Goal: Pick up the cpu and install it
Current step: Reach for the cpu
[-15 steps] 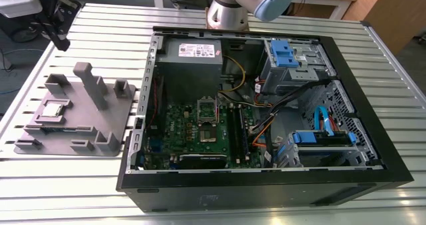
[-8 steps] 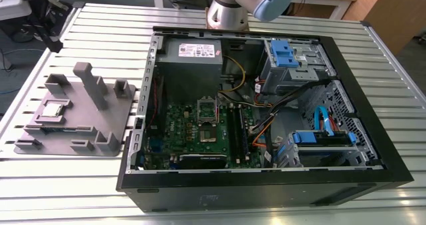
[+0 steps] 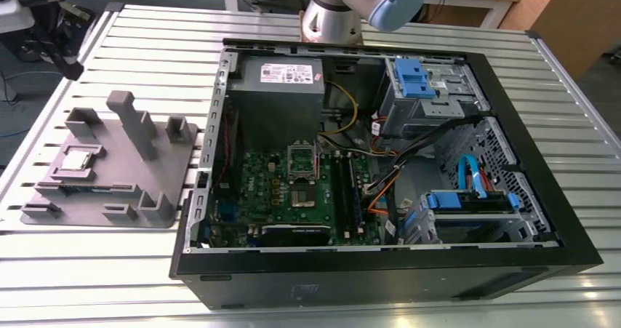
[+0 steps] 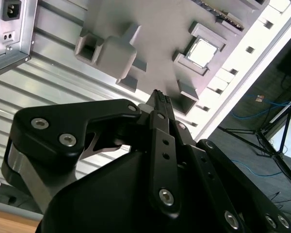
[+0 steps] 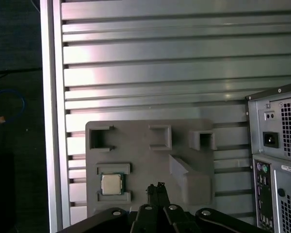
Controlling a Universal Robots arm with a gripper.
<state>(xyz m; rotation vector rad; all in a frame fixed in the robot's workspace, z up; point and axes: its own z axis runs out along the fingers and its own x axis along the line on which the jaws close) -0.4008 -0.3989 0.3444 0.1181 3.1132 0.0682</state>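
— What is largest here?
— The slatted metal table (image 3: 145, 37). On it lies the open computer case (image 3: 388, 273), with its green motherboard (image 3: 291, 197) exposed.

— And beside the case?
— In the exterior view, the grey tray (image 3: 173, 169) with upright posts sits at nine o'clock from the case, just beside it.

— How does the gripper stand?
— In the first wrist view, the gripper (image 5: 155, 187) shows against the tray. Its fingertips are pressed together with nothing between them.

— Where is the cpu?
— The cpu (image 3: 78, 158) lies flat in a square pocket toward the tray's nine o'clock side in the exterior view. Its silvery top faces up, and it is apart from the gripper.
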